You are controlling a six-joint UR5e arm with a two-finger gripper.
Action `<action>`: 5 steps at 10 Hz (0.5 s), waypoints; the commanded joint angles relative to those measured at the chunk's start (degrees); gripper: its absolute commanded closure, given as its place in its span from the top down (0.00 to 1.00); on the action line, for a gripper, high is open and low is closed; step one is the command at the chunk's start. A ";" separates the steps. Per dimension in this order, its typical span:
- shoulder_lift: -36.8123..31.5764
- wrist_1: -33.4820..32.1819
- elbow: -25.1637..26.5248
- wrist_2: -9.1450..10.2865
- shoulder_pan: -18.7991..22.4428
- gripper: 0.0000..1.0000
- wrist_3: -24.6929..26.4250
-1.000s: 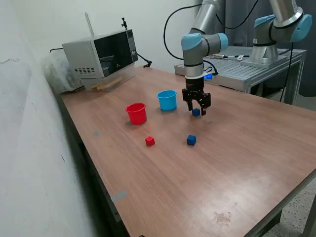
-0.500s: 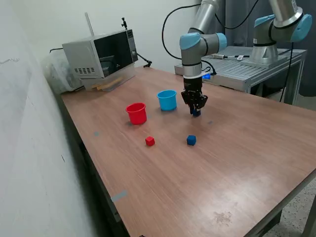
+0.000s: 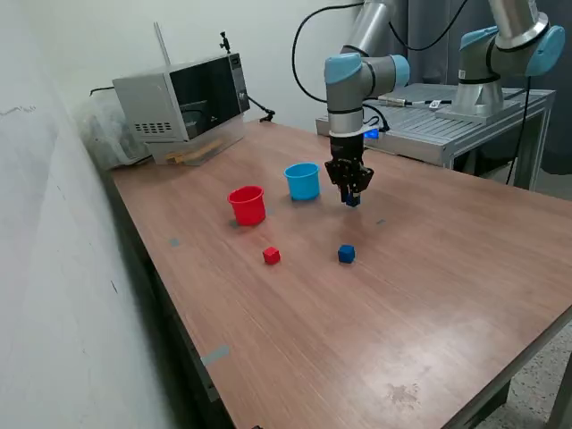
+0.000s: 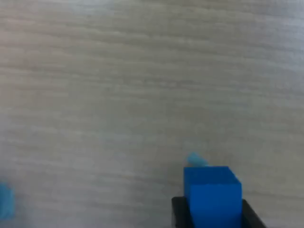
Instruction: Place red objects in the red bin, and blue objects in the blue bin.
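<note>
My gripper point(image 3: 351, 198) is shut on a dark blue cube point(image 3: 352, 200) and holds it just above the table, to the exterior view's right of the light blue cup point(image 3: 303, 180). The wrist view shows the cube point(image 4: 212, 195) held between the black fingers point(image 4: 178, 211), with the wood surface below. The red cup point(image 3: 248, 205) stands to the exterior view's left of the blue cup. A second dark blue cube point(image 3: 346, 254) and one red cube point(image 3: 271, 256) lie on the table nearer the camera. Only one red cube shows.
A microwave point(image 3: 183, 100) stands at the back of the wooden table point(image 3: 375, 313). A second robot arm point(image 3: 500, 54) stands on a metal stand at the exterior view's right. A white wall runs along the exterior view's left. A bit of blue tape point(image 4: 194, 159) shows on the wood.
The gripper closed on the dark blue cube that lay under it and has lifted it slightly, shifting a little toward the blue cup.
</note>
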 commanded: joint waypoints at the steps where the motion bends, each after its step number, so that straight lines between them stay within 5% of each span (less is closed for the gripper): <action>1: -4.64 2.69 -0.99 -0.18 -1.22 0.00 -0.63; 5: -7.29 5.61 -3.45 -0.27 -7.27 0.00 -3.44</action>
